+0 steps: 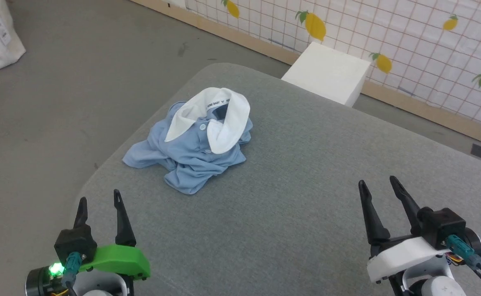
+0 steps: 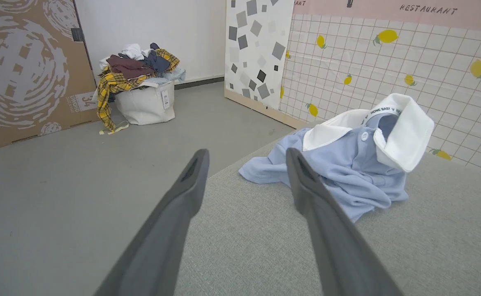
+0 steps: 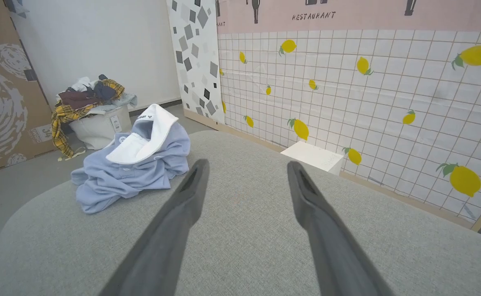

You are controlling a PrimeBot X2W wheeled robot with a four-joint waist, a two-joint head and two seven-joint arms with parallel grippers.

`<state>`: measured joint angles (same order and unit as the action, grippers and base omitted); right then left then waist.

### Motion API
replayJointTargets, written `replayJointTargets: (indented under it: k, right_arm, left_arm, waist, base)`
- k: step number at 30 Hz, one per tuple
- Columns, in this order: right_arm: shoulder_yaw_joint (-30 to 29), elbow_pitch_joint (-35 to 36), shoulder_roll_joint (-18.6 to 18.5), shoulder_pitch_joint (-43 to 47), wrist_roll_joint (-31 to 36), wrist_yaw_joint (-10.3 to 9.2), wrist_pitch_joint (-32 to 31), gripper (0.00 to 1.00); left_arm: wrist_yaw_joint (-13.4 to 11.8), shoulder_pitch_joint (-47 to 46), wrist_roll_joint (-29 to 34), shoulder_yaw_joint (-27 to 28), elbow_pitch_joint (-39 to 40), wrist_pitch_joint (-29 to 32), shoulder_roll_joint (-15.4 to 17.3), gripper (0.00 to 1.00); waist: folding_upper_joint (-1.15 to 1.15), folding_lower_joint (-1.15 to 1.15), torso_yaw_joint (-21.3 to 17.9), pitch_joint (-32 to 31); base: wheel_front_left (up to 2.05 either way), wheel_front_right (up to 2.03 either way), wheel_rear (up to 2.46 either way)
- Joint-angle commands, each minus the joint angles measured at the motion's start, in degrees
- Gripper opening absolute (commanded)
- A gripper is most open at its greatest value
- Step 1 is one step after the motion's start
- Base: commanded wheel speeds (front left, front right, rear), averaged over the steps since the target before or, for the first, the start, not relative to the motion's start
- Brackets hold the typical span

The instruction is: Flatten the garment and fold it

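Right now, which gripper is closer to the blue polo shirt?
The left gripper, on the green mount; the right gripper sits farther from the polo shirt.

Crumpled garment (image 3: pixel 129 172) on grey cushion (image 3: pixel 244 246)

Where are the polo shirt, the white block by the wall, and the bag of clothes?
polo shirt (image 1: pixel 191 162), head view, on its blue crumpled front below the collar.
white block (image 1: pixel 327 72), head view, on its top face.
bag of clothes (image 2: pixel 146 105), left wrist view, on its white side.
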<state>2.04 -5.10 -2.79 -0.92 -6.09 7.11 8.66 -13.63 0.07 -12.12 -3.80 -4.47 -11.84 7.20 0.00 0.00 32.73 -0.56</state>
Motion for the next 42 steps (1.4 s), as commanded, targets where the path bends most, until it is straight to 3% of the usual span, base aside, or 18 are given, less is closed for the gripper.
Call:
replayJointTargets:
  k: [1,20,26,30,31,37,42]
  right_arm:
    - [0.11,-0.27,-0.08,-0.36,-0.57,0.31,0.6,1.0]
    - [0.39,-1.49,-0.09,-0.64,-1.6,0.37,2.15,1.0]
    - [0.38,-1.44,-0.09,-0.87,-1.4,0.37,1.97,1.0]
    - [0.44,-0.48,-0.09,-1.69,-0.39,0.37,0.96,1.0]
    - [0.92,0.61,-0.09,-2.53,1.01,0.37,-0.23,1.0]
    - [2.22,3.6,-0.19,-5.3,3.96,0.37,-3.02,1.0]
    - [4.0,5.68,-1.78,-8.34,4.61,0.37,-4.79,1.0]
  left_arm:
    - [-0.7,0.81,-0.36,-0.23,-0.24,-0.73,0.46,1.0]
    - [-3.65,1.2,-2.98,-1.58,-1.08,-2.83,1.61,1.0]
    - [-3.36,0.69,-3.22,-2.11,-1.19,-2.63,1.68,1.0]
    - [1.7,-6.71,-4.38,-5.2,-3.24,0.88,2.58,1.0]
    - [5.0,-14.63,-5.96,-6.4,-6.89,4.17,2.6,1.0]
    - [10.09,-30.42,-13.48,-4.4,-17.72,11.71,1.15,1.0]
    - [12.32,-40.55,-19.08,-1.7,-26.14,20.79,2.73,1.0]
  waist:
    - [0.0,0.0,1.02,-0.11]
    - [0.0,0.0,7.02,0.0]
    - [0.0,0.0,6.68,0.41]
    - [0.0,0.0,5.51,3.15]
    - [0.0,0.0,3.99,5.97]
    - [0.0,0.0,-1.41,13.61]
    - [0.0,0.0,-7.4,21.23]
  base:
    - [0.0,0.0,0.0]
    - [0.0,0.0,0.0]
    - [0.0,0.0,0.0]
    - [0.0,0.0,0.0]
    - [0.0,0.0,0.0]
    - [0.0,0.0,0.0]
    - [0.0,0.0,0.0]
